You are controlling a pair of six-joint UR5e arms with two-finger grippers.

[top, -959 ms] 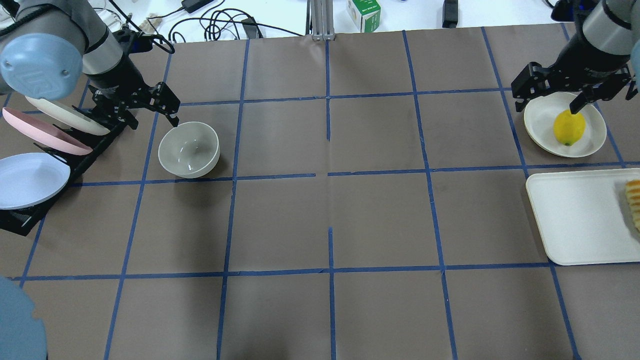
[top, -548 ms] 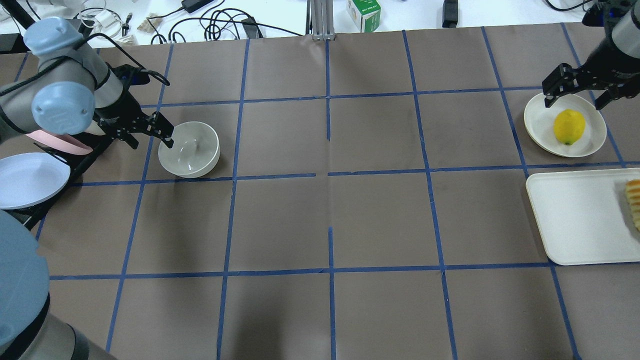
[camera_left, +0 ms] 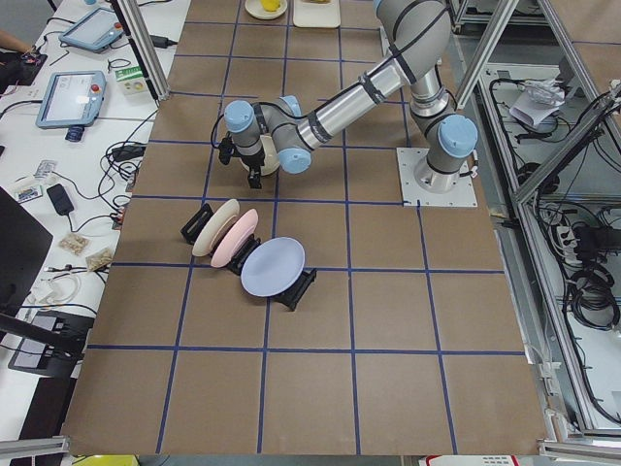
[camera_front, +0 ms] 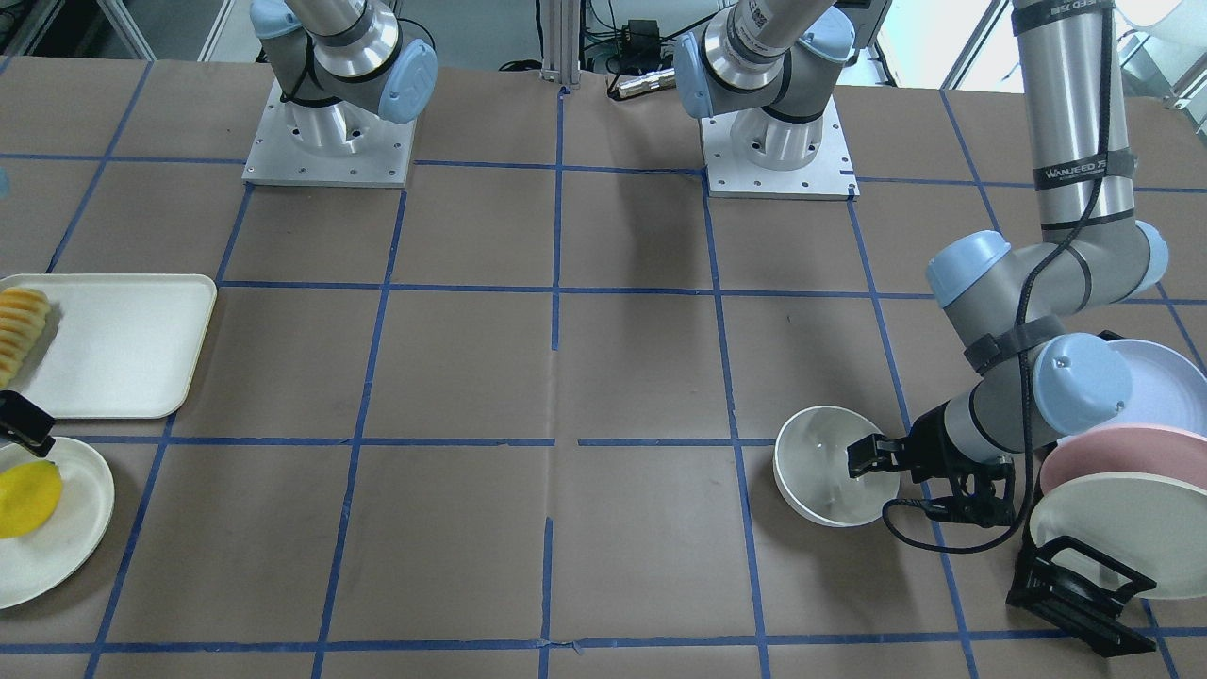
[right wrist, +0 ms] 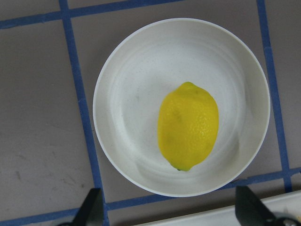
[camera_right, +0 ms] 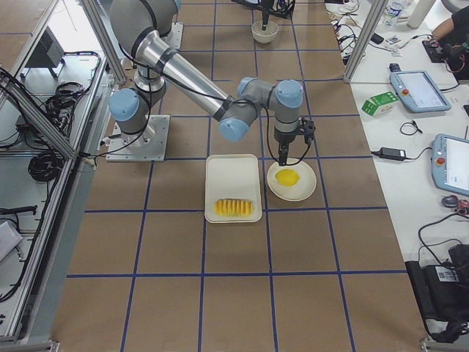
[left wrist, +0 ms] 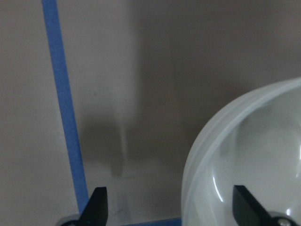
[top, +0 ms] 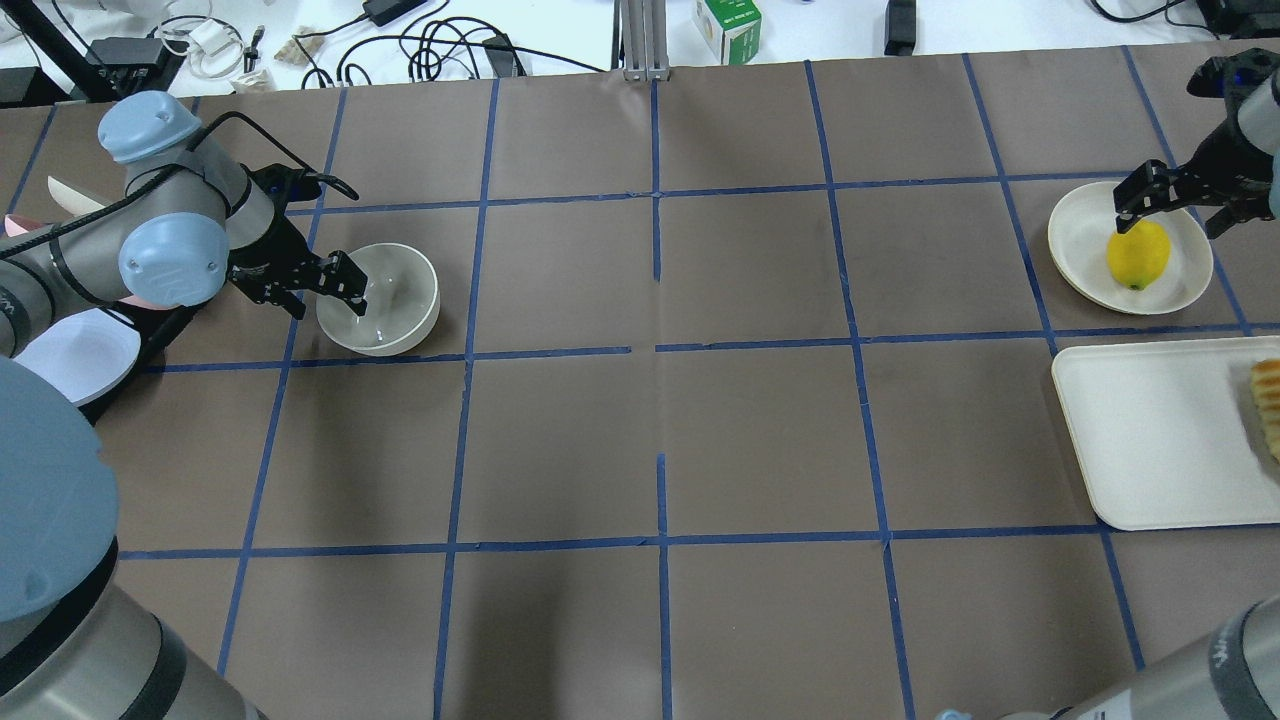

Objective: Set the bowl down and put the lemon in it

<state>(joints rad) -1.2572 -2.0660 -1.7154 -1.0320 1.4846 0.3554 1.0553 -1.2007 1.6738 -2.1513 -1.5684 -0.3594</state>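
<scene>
Down comes the left claw (top: 328, 298) since a moment ago, and the right claw (top: 1178, 205) has sunk too, its arm mostly cut off by the edge. On the bench (top: 660, 430), the tray (top: 1150, 440) carries yellow slices (top: 1268, 405), only partly in view. The racked plates (top: 70, 355) are half hidden behind the left arm. Left jaws are apart, straddling the rim of the bowl (top: 395, 305) on its rack side. Right jaws are spread above the lemon (top: 1138, 255), which lies on the cream plate (top: 1078, 240).
</scene>
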